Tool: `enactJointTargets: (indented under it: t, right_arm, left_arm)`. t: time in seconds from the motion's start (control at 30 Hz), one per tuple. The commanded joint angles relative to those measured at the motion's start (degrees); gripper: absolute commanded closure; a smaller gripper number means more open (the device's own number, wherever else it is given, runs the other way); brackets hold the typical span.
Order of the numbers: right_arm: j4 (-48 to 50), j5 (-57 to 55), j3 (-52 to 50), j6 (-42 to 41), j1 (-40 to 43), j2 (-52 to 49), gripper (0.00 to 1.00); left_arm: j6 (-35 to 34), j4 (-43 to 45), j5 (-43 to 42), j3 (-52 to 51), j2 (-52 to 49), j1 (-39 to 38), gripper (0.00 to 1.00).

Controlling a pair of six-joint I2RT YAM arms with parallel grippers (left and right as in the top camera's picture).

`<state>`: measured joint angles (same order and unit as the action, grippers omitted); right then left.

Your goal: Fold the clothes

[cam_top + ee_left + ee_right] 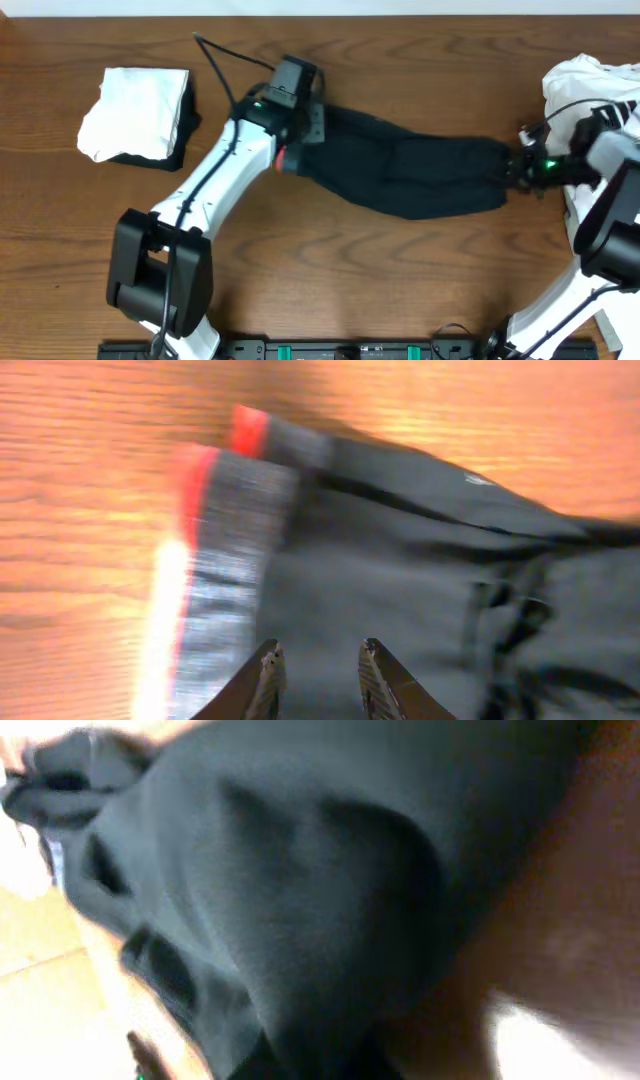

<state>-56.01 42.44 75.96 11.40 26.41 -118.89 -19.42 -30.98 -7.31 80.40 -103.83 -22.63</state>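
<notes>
The black leggings (420, 175) lie stretched across the middle of the table, and their red-orange waistband (195, 490) is at the left end. My left gripper (312, 122) hovers over that waistband end. Its jaws (322, 660) stand a little apart, with dark fabric showing below the gap and nothing pinched. My right gripper (512, 168) is at the leg end, shut on a bunch of the leggings (300, 870), which fill its view and hide the fingers. A crumpled white T-shirt (590, 85) lies at the far right.
A folded white cloth (135, 112) resting on a dark garment sits at the back left. Bare wooden tabletop (400, 280) runs along the front. The right arm's body (610, 230) stands over the table's right edge.
</notes>
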Motion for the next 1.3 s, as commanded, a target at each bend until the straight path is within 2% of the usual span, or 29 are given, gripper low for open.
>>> enactJointTargets:
  t: [0.0,0.23,0.5,0.73,0.93,1.27]
  right_arm:
    - [-4.8,-5.1,7.8,2.9,0.9,-0.5,0.99]
    - [-14.3,-12.5,23.3,3.9,-1.9,-0.5,0.99]
    - [-21.2,-16.6,36.1,4.1,-10.8,-0.5,0.99]
    - [-22.6,-17.6,38.8,4.1,-21.0,-0.5,0.99]
    - [-22.5,-23.8,38.8,3.6,-29.6,-0.5,0.99]
    - [-21.2,-26.2,38.5,3.4,-40.0,-0.8,0.99]
  left_arm:
    - [0.7,-0.3,0.7,0.5,-0.2,2.0,0.73]
    - [0.7,-1.2,0.7,0.5,-0.2,3.3,0.73]
    - [0.7,-2.8,0.7,0.5,-0.2,3.3,0.72]
    - [0.8,-3.8,0.7,0.5,-0.2,4.1,0.72]
    - [0.8,-6.3,0.7,0.5,-0.2,7.6,0.72]
    - [2.1,-10.5,0.7,0.5,-0.2,13.2,0.73]
